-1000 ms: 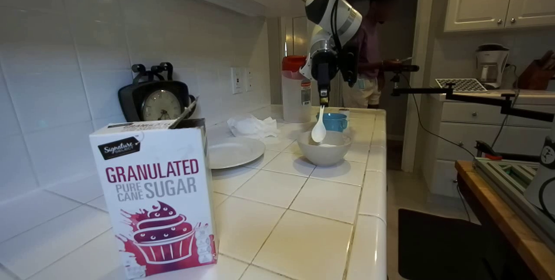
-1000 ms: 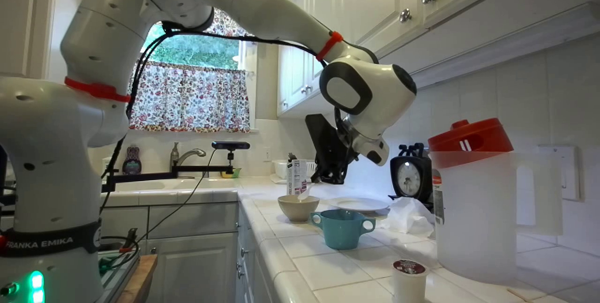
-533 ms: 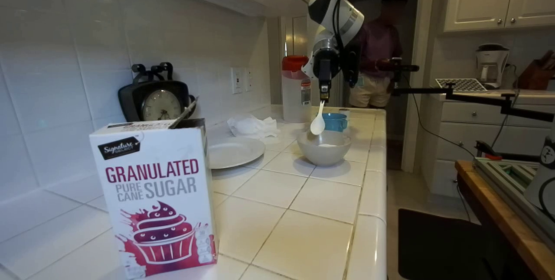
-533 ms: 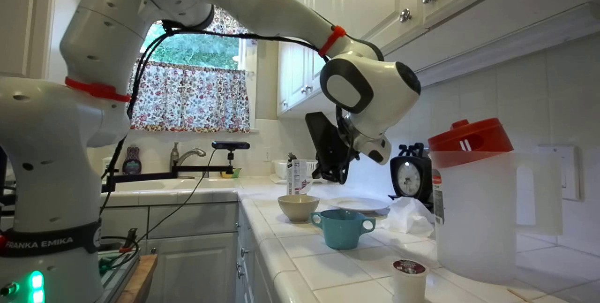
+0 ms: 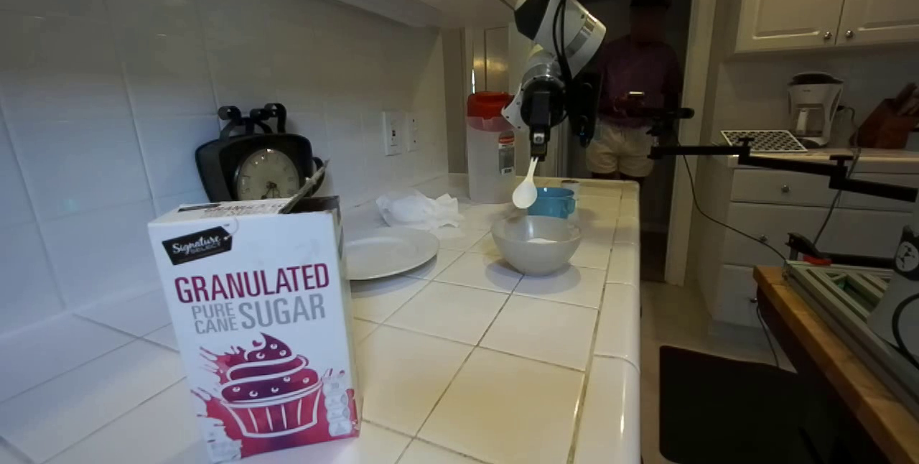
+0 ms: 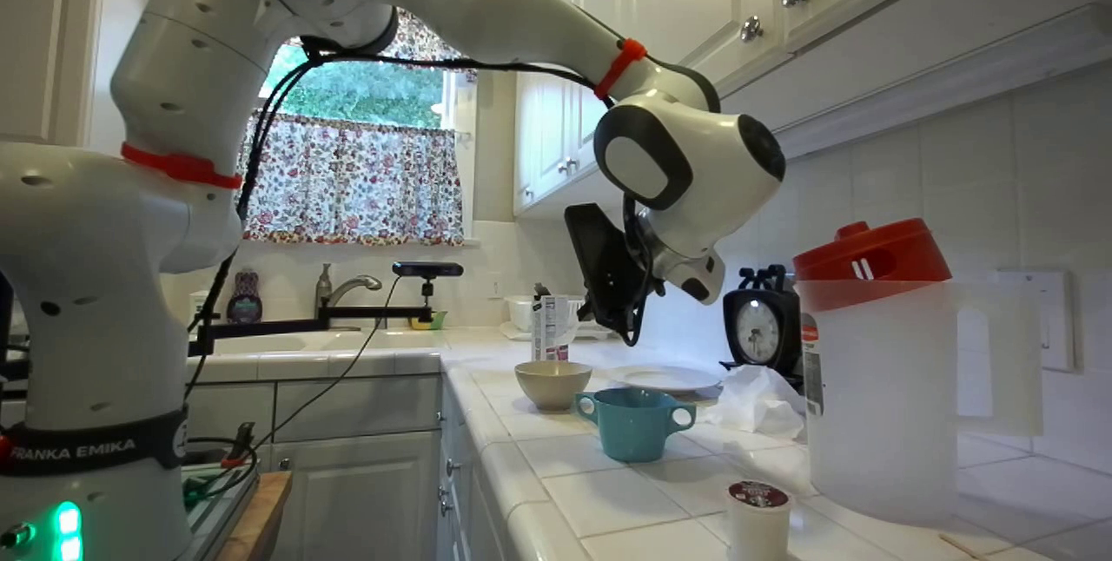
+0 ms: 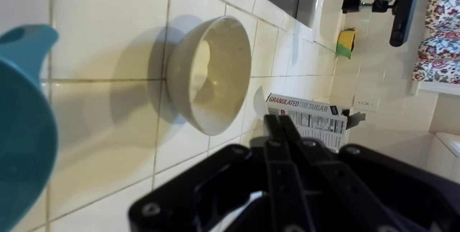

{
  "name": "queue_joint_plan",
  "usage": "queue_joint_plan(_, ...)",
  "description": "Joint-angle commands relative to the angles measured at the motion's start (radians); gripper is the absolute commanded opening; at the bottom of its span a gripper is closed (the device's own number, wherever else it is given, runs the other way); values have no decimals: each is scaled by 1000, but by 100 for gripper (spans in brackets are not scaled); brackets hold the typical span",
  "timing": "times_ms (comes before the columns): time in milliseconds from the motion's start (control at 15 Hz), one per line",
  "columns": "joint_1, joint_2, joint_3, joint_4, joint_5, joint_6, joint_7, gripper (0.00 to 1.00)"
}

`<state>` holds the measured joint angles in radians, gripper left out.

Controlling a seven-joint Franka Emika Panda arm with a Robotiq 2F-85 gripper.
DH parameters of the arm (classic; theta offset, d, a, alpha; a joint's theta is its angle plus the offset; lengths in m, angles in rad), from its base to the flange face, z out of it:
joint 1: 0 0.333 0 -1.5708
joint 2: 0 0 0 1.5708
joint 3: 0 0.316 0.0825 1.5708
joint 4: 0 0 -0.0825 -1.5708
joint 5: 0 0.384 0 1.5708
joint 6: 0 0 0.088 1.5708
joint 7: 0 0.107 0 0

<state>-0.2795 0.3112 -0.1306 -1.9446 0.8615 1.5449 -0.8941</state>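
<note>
Wrist view: your fingers (image 7: 280,174) are closed on the white spoon (image 5: 525,195), hiding its handle. In an exterior view it hangs higher than the bowl (image 5: 537,252), whose white contents (image 7: 200,68) lie partly hidden. The wrist frame crops the blue cup (image 7: 23,142). The box (image 5: 258,335) reads "Signature SELECT GRANULATED PURE CANE SUGAR."

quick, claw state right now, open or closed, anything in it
Claw: closed, holding the spoon by its handle end.
</note>
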Motion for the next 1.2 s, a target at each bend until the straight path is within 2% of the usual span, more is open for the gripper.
queue_joint_plan(0, -18, 17, -8, 16, 50, -54, -60, 1)
queue_joint_plan(1133, -66, 85, -53, 33, 172, -209, -196, 1)
